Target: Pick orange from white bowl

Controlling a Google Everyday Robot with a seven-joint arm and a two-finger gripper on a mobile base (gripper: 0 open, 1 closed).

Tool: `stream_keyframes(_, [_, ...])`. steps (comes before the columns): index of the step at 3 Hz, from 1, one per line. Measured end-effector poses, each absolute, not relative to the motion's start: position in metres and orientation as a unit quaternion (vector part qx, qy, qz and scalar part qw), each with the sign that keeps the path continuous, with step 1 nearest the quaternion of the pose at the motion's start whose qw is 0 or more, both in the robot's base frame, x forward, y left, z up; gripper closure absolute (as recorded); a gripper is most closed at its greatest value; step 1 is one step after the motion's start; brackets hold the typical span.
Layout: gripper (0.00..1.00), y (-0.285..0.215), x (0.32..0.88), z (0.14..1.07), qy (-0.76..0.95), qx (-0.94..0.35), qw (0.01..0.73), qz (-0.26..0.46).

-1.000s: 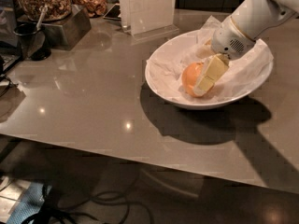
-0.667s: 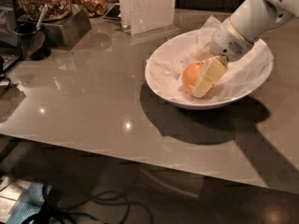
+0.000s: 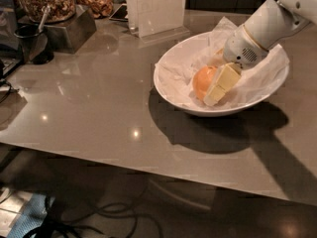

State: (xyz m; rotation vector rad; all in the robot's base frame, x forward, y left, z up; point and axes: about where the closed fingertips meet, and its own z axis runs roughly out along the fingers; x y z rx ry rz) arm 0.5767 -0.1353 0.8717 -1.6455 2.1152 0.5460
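Resting on crumpled white paper (image 3: pixel 262 73) in the shallow white bowl (image 3: pixel 166 90), near the far right corner of the glossy grey tabletop (image 3: pixel 99 113), the round, smooth orange (image 3: pixel 202 81) is not yet clasped by the gripper (image 3: pixel 212 86). A blocky pale yellow finger (image 3: pixel 222 83) is seen along its right side. No long axis can be told.

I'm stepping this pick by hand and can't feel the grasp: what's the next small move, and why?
Probably closing the gripper on the orange. The claw is down in the bowl against the orange, which rests on the paper. It isn't gripped yet; the claw is still open.
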Motion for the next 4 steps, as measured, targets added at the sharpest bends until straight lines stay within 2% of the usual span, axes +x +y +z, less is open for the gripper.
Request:
stream_keyframes(3, [0.06, -0.136, 0.582, 0.855, 0.763, -0.576, 0.201, 0.214])
stream_keyframes(4, [0.19, -0.136, 0.582, 0.854, 0.763, -0.575, 0.201, 0.214])
